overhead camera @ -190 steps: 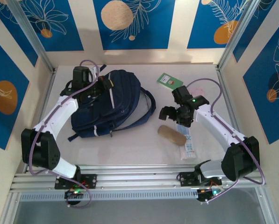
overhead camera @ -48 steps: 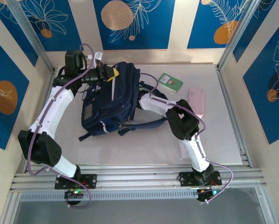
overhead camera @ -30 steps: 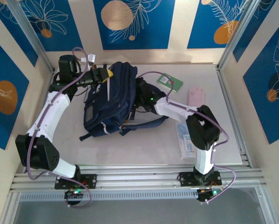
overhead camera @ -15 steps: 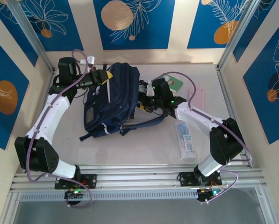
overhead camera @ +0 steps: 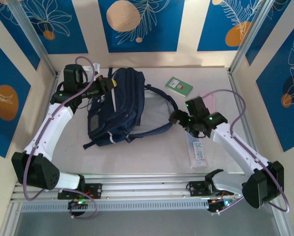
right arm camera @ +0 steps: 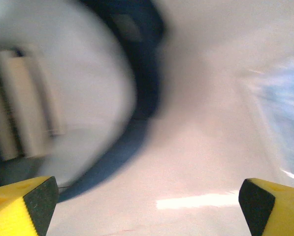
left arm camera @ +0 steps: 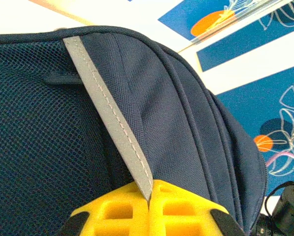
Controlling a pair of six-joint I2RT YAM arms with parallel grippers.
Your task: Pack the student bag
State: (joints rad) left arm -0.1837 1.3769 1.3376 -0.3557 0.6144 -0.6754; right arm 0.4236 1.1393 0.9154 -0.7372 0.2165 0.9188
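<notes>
The student bag, navy blue with a grey stripe, lies at the table's back left, and one dark shoulder strap loops out to its right. My left gripper is at the bag's top. In the left wrist view its yellow fingers are shut on the grey stripe. My right gripper hangs open above bare table just right of the strap loop, with nothing between its fingers. The right wrist view is blurred, with the gripper wide open and the dark strap ahead.
A green booklet lies at the back centre. A pink case is partly hidden behind the right arm. A clear packet lies below the right gripper, toward the near edge. Metal frame rails border the table.
My right gripper has drawn back from the bag's side, moving right and toward the near edge, still open. The left gripper keeps its hold on the bag.
</notes>
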